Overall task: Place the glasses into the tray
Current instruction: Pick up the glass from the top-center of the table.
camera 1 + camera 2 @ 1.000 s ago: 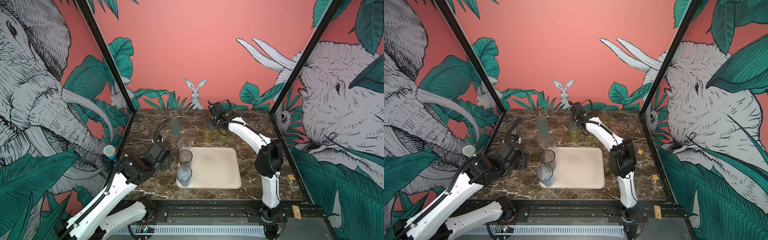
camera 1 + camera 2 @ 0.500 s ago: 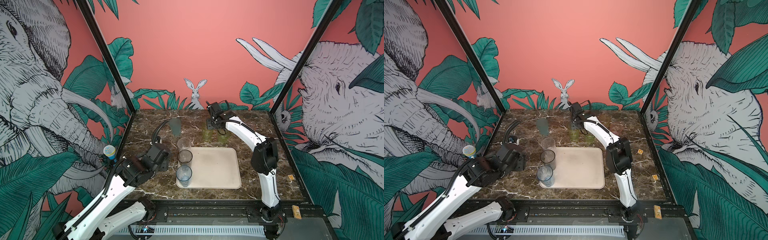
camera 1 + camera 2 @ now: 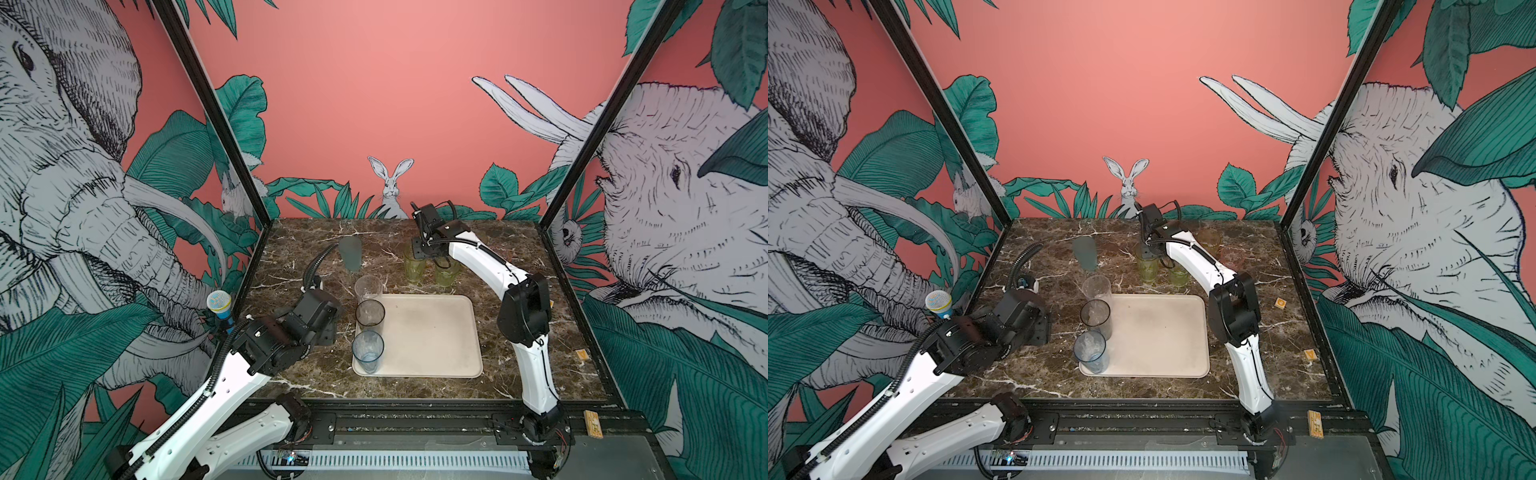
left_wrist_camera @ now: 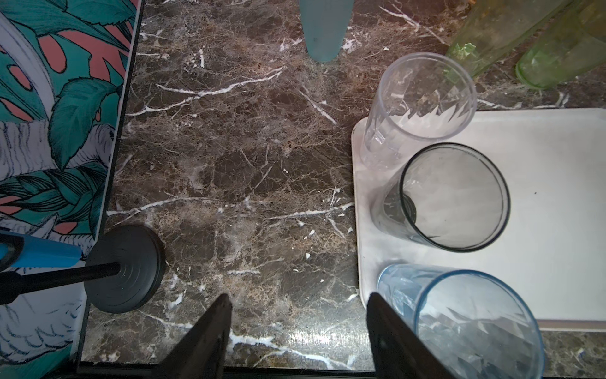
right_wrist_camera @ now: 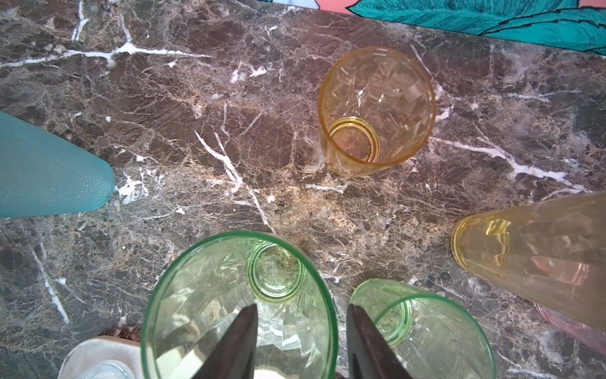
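My right claw (image 5: 301, 310) stood half open astride the rim of the green tumbler (image 5: 196, 295), clamping nothing. My left claw (image 4: 297, 295) gaped empty beside the tray (image 4: 557, 197).

The walls (image 3: 374, 83) are pink, with big grey elephants (image 3: 62, 166), green leaves (image 3: 245, 108) and a small white rabbit (image 3: 390, 183) (ears straight up). The table (image 3: 382, 237) is dark brown marble with white lines

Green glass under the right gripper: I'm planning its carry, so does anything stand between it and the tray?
Nothing visible does. Only bare marble lies between that green glass and the tray; the clear glass stands aside at the tray's far corner.
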Controlling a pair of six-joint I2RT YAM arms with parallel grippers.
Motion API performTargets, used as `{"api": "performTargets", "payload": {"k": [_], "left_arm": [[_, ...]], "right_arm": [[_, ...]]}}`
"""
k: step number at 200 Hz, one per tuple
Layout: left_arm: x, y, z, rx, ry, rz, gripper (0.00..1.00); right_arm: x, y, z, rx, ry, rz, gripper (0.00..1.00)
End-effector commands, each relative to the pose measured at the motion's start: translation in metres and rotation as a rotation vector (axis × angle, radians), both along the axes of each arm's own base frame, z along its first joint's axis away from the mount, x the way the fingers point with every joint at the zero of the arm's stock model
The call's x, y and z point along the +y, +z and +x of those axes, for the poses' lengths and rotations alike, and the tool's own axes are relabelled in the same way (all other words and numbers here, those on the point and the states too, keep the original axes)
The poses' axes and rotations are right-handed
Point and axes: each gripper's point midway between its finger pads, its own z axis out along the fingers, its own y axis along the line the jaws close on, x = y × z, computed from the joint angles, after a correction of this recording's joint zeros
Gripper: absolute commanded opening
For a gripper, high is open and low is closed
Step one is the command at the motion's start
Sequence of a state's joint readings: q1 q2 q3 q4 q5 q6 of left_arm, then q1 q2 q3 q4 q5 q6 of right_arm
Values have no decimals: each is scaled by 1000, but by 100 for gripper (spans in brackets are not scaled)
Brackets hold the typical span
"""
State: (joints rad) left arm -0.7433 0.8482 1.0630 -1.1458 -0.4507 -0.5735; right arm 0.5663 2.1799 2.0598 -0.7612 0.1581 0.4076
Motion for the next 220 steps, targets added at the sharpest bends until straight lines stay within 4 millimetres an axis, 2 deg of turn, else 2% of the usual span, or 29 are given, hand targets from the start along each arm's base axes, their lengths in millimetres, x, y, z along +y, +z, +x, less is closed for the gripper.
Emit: {"api": "performTargets", "payload": {"k": [1, 34, 77, 99, 123, 132, 168, 189, 220], "left_arm": [[5, 2, -1, -9, 20, -2, 67], [5, 3, -1, -12, 21, -3, 67], [2, 2, 1, -5, 16, -2, 67], [0, 1, 2, -3, 14, -3, 67], [0, 1, 2, -2, 14, -3, 67], [0, 1, 3, -2, 13, -1, 67], [-2, -1, 3, 0, 8, -8, 67], [-3, -2, 4, 1, 5, -7, 67], [-3, -2, 4, 2, 6, -5, 67]], "right_arm": [[-3, -3, 4, 7, 1, -8, 45], [-4, -9, 6, 19, 2, -7, 44], [-5, -15, 7, 35, 1, -3, 37], [-5, -17, 7, 39, 4, 0, 30], [0, -16, 5, 48, 34, 18, 17], [3, -16, 4, 52, 48, 28, 15], [3, -8, 0, 61, 71, 19, 3], [2, 2, -2, 47, 79, 14, 0], [1, 19, -9, 27, 100, -3, 0]]}}
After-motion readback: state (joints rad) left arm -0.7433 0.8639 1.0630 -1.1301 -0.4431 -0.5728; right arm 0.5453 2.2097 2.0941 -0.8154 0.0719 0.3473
